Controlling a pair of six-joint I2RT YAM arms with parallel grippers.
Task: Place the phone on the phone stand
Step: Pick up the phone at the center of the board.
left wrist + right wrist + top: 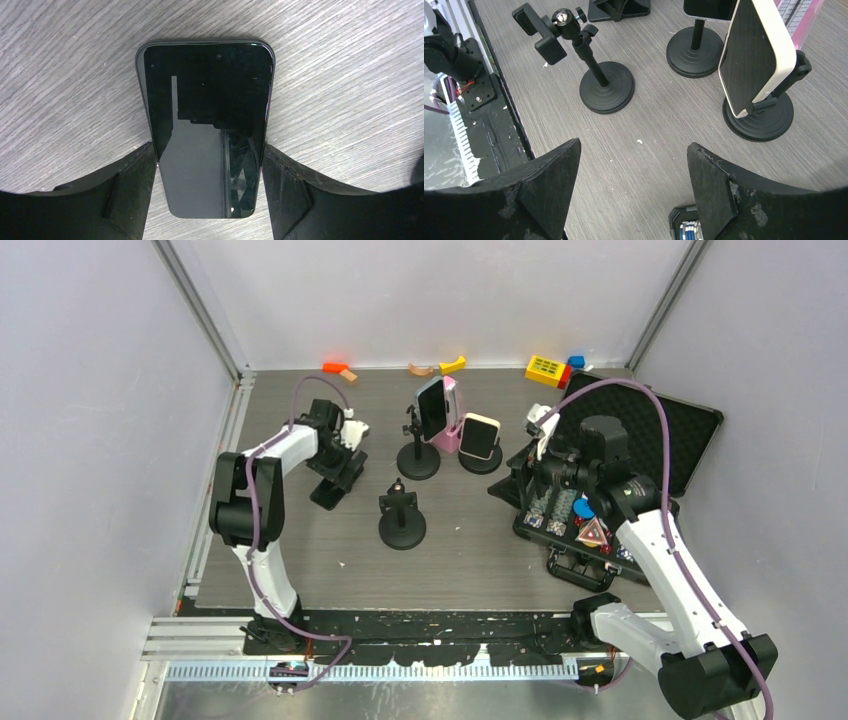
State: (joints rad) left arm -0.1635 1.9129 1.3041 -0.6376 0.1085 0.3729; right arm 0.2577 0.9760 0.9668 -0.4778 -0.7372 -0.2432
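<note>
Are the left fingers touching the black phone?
Cannot tell. In the left wrist view the left gripper has its fingers right at the edges of the black phone, but neither contact nor a gap shows plainly.

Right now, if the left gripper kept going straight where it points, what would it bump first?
The glossy black phone, lying flat on the grey wood-grain table. The left gripper points down with the phone between its fingers; I can't tell if they touch it.
</note>
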